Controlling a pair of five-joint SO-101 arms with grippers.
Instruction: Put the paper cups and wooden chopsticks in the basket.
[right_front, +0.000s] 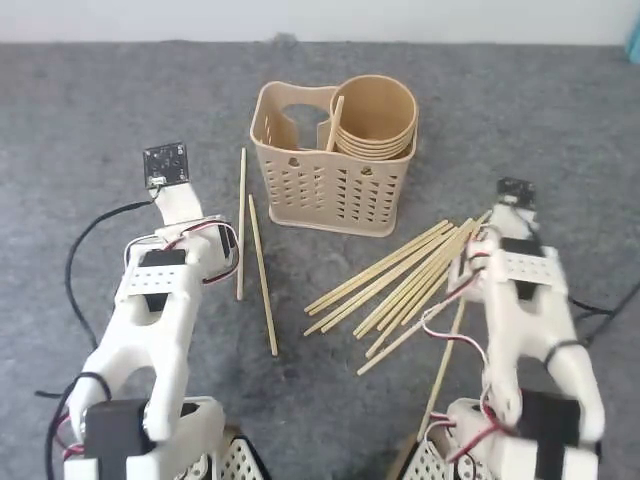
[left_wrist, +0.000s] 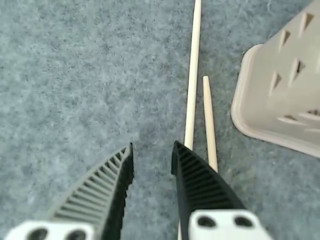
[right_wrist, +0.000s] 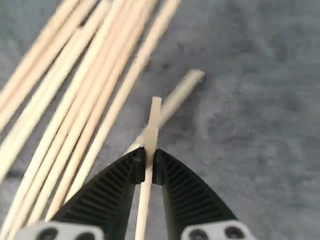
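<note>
The right gripper (right_wrist: 149, 159) pinches one wooden chopstick (right_wrist: 152, 117) beside the loose pile (right_wrist: 75, 90); the left gripper (left_wrist: 152, 152) hangs open beside two chopsticks (left_wrist: 192, 75) near the basket (left_wrist: 280, 90).

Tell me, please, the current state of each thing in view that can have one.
Beige slotted plastic basket: upright, partly filled.
Stack of brown paper cups: nested, upright in the basket.
Single wooden chopstick: leaning inside the basket.
Two wooden chopsticks: lying flat left of the basket.
Loose pile of wooden chopsticks: lying flat outside the basket.
Left gripper: fingers open, empty.
Right gripper: fingers shut on one thin wooden chopstick.
</note>
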